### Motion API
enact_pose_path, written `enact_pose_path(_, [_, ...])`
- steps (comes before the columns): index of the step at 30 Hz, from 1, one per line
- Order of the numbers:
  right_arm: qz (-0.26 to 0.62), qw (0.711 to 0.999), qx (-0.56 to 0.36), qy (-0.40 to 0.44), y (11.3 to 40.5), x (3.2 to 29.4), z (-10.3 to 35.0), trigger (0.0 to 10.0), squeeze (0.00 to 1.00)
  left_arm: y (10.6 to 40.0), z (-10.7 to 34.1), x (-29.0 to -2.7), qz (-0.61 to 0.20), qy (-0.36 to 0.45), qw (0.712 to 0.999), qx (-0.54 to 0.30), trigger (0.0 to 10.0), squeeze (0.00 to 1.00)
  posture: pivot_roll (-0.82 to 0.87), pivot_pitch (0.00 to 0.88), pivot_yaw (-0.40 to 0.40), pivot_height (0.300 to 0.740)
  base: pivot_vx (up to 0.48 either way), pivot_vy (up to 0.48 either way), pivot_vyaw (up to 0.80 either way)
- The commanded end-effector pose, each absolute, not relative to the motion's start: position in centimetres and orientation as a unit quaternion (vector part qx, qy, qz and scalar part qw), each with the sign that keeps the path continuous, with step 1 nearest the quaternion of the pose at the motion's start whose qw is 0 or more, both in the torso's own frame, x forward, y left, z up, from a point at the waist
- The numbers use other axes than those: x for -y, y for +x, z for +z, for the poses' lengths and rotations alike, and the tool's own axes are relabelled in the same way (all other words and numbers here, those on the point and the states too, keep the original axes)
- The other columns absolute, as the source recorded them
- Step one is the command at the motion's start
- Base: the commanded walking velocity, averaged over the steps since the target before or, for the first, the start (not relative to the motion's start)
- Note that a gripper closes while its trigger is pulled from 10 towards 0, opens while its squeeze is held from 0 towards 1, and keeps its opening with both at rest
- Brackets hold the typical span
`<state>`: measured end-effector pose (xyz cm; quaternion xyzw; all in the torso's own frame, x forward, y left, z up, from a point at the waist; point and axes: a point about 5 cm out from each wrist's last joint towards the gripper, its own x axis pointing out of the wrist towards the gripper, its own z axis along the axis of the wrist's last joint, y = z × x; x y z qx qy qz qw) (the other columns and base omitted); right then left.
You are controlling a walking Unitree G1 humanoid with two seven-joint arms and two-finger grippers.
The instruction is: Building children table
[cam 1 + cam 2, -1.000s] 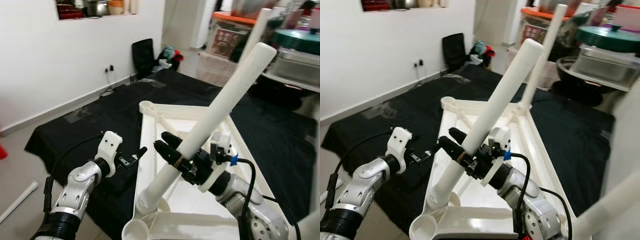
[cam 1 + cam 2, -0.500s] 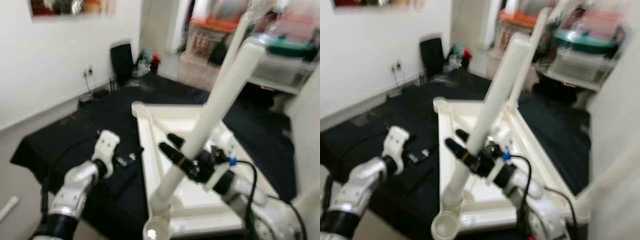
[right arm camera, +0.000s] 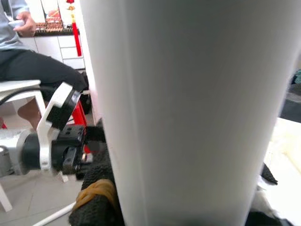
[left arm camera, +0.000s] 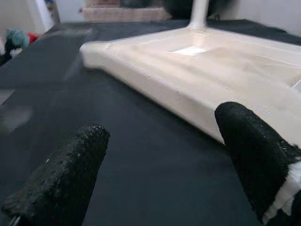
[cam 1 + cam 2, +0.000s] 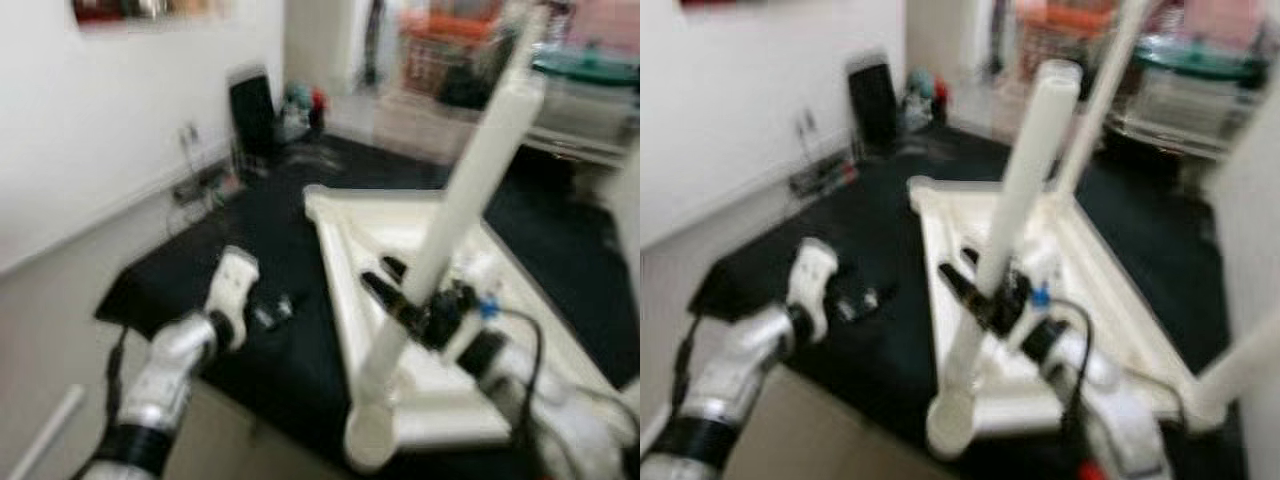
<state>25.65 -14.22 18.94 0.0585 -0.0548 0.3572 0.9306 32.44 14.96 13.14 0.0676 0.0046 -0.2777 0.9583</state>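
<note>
Tabletop (image 5: pixel 440 235) lies on mat (image 5: pixel 290 205), leg (image 5: pixel 455 215) upright.

Both head views are smeared with motion blur, edges soft everywhere, the shelves at the back reduced to colour patches. Light is bright and even (daylight-like, no hard shadows), and the white wall (image 5: pixel 90 130) is nearly washed out. The left wrist view is sharper: pale glare on the white tabletop (image 4: pixel 197 70), far end hazy. The right wrist view has the white leg (image 3: pixel 188 108) looming, unfocused.
</note>
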Motion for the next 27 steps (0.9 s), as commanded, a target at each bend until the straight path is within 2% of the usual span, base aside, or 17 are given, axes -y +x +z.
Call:
enact_pose_path(1, [0.384,0.919,0.008,0.089,25.2,13.0,17.1,1.4,0.00,32.5,13.1,-14.9,-0.279,0.066,0.958,-0.007,10.0,0.00,0.06,0.000,-0.089,0.740,0.000,0.480,-0.40])
enact_pose_path(4, [0.384,0.919,0.008,0.089,25.2,13.0,17.1,1.4,0.00,32.5,13.1,-14.9,-0.279,0.066,0.958,-0.007,10.0,0.00,0.06,0.000,-0.089,0.740,0.000,0.480,-0.40])
enact_pose_path(5, [0.384,0.919,0.008,0.090,25.3,13.0,17.1,1.1,0.00,32.5,13.2,-14.9,-0.279,0.072,0.957,-0.004,10.0,0.00,0.06,0.000,-0.089,0.740,0.000,0.000,-0.80])
enact_pose_path(6, [0.382,0.920,0.008,0.087,25.3,13.1,17.1,1.9,0.00,32.5,13.2,-14.9,-0.277,0.072,0.958,-0.003,10.0,0.00,0.05,0.000,-0.089,0.740,0.000,0.000,-0.80])
enact_pose_path(7, [0.382,0.920,0.008,0.087,25.3,13.1,17.1,1.9,0.00,32.5,13.2,-14.9,-0.277,0.072,0.958,-0.003,10.0,0.00,0.05,0.000,-0.089,0.740,0.000,0.000,-0.80])
enact_pose_path(8, [0.379,0.922,0.006,0.083,25.3,13.2,17.0,2.7,0.00,32.5,13.1,-14.9,-0.276,0.071,0.959,-0.002,10.0,0.00,0.05,0.000,-0.090,0.740,0.000,0.000,-0.49])
enact_pose_path(11, [0.376,0.923,0.005,0.079,25.3,13.3,17.0,2.9,0.00,32.6,13.1,-14.9,-0.274,0.071,0.959,-0.002,10.0,0.00,0.05,0.000,-0.089,0.740,0.000,0.000,-0.16])
enact_pose_path(12, [0.370,0.926,0.005,0.070,25.4,13.4,16.9,4.3,0.00,32.6,13.1,-14.9,-0.272,0.070,0.960,-0.003,10.0,0.00,0.05,0.000,-0.090,0.740,0.000,0.000,0.00])
enact_pose_path(13, [0.362,0.930,0.004,0.064,25.6,13.5,16.8,9.2,0.00,32.6,13.0,-15.0,-0.271,0.070,0.960,-0.004,10.0,0.00,0.05,0.000,-0.090,0.740,0.000,0.000,0.00])
enact_pose_path(14, [0.362,0.930,0.004,0.064,25.6,13.5,16.8,9.2,0.00,32.6,13.0,-15.0,-0.271,0.070,0.960,-0.004,10.0,0.00,0.05,0.000,-0.090,0.740,0.000,0.000,0.00])
enact_pose_path(15, [0.355,0.933,0.005,0.059,25.8,13.6,16.8,9.8,0.00,32.6,13.0,-15.0,-0.267,0.070,0.961,-0.005,10.0,0.00,0.05,0.000,-0.090,0.740,0.000,0.000,0.00])
enact_pose_path(17, [0.349,0.935,0.005,0.056,25.9,13.7,16.8,10.0,0.00,32.6,13.0,-15.1,-0.263,0.071,0.962,-0.005,10.0,0.00,0.05,0.000,-0.090,0.740,0.000,0.000,0.00])
enact_pose_path(27, [0.326,0.944,0.007,0.044,26.4,14.1,16.7,10.0,0.00,32.8,12.9,-15.5,-0.252,0.068,0.965,-0.008,10.0,0.00,0.05,0.000,-0.091,0.740,0.000,0.000,0.00])
